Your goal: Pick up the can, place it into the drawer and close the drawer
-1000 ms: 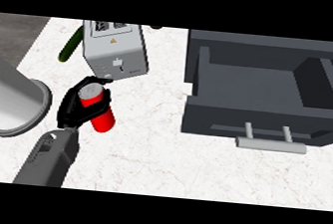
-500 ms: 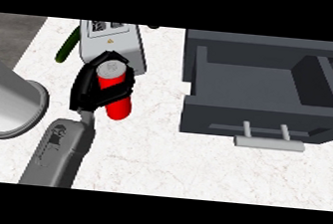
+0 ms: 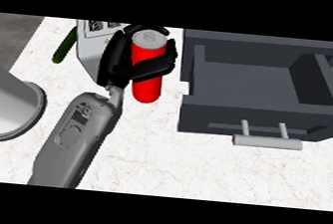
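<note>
A red can [image 3: 147, 85] with a silver top hangs upright above the counter, just left of the open drawer. My left hand [image 3: 121, 60] is shut on it, its black fingers curled round the upper half, with the grey forearm coming in from the lower left. The dark grey drawer [image 3: 221, 114] is pulled out at the right. Its inside is bare and its pale handle [image 3: 267, 142] faces me. My right hand is out of the picture.
A large grey metal pot [image 3: 4, 105] stands at the left edge. Behind the hand there is a white toaster [image 3: 93, 45], and a thin green vegetable [image 3: 63, 50] lies to its left. The white marble counter [image 3: 194, 171] stretches across the front.
My left hand has carried the can up and to the right, from the counter near the pot to a spot beside the drawer's left wall. The drawer has not moved.
</note>
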